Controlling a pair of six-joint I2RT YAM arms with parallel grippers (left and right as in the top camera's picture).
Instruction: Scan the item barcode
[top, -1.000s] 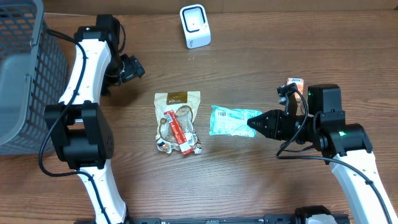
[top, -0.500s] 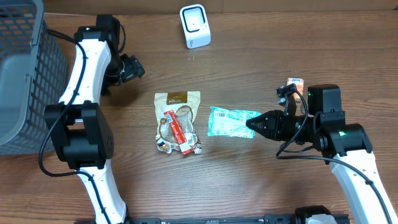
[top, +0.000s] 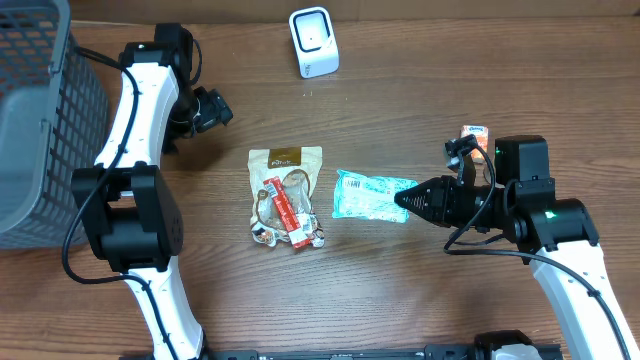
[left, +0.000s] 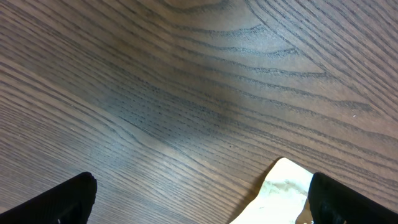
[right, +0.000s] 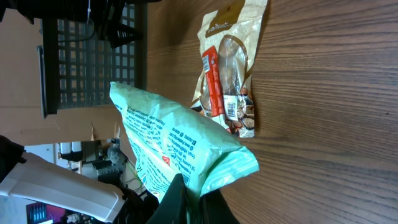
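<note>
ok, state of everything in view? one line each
left gripper: open, empty, over bare table
right gripper: shut on green packet
green packet: pinched at the end nearest the right arm
snack pouch: flat on table, untouched
scanner: upright at far edge
basket: upright at left edge

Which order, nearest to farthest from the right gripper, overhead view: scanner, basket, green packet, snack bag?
1. green packet, pinched in the right gripper
2. snack bag, mid-table beyond the packet
3. scanner, at the far edge
4. basket, far left corner
</note>
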